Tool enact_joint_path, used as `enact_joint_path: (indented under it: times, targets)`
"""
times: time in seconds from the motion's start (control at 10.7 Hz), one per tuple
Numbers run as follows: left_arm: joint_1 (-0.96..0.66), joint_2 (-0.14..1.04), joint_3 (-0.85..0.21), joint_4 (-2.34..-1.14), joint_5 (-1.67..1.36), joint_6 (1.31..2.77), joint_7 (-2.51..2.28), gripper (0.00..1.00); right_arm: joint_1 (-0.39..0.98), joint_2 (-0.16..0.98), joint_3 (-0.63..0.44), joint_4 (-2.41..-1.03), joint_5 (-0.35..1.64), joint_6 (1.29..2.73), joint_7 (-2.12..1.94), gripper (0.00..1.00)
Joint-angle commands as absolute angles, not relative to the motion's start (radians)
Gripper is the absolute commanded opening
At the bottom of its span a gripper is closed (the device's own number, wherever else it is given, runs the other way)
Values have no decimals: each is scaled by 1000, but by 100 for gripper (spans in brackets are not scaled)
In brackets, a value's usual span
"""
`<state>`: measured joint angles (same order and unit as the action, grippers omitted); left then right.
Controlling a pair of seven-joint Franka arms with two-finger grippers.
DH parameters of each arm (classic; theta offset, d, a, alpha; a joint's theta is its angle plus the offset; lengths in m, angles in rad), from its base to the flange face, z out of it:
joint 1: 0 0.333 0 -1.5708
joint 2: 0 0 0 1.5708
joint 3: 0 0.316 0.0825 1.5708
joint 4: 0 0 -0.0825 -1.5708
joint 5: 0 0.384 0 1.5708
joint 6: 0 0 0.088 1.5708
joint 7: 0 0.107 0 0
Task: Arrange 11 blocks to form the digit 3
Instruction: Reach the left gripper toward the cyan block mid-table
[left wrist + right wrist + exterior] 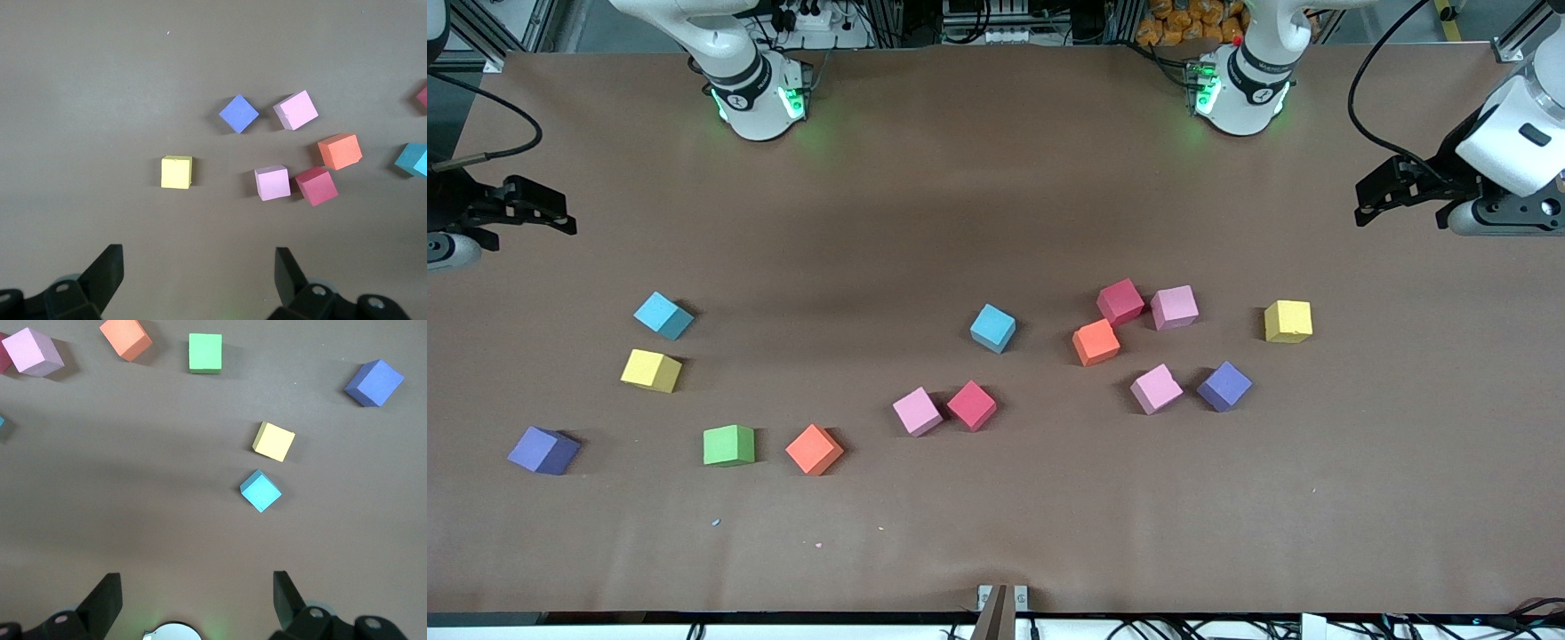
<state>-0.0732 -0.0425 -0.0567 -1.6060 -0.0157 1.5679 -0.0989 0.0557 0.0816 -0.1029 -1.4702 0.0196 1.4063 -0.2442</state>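
Several foam blocks lie scattered and apart on the brown table. Toward the right arm's end lie a blue (663, 315), yellow (651, 370), purple (543, 450), green (728, 444) and orange block (814, 449). In the middle lie pink (917, 412), red (971, 405) and blue (992, 327) blocks. Toward the left arm's end lie orange (1096, 342), red (1120, 301), pink (1174, 308), pink (1156, 388), purple (1224, 386) and yellow (1288, 321) blocks. No digit 3 figure is in view. My left gripper (1365, 203) (199, 273) and right gripper (565, 215) (197, 597) hang open and empty at the table's ends.
The two arm bases (760, 98) (1240, 93) stand along the table's edge farthest from the front camera. A few small crumbs (716, 522) lie near the front edge. Bare table (996, 204) lies between the bases and the blocks.
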Motion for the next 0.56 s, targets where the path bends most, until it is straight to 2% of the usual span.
enact_joint_path:
  times: [0.0, 0.47]
  targets:
    - [-81, -40, -51, -1586, 6, 1560, -100, 100, 40, 72, -91, -1463, 20, 1393, -242, 100]
    - [-106, -5, -52, -1604, 8, 1577, -31, 100, 38, 72, -92, -1463, 20, 1393, -242, 100]
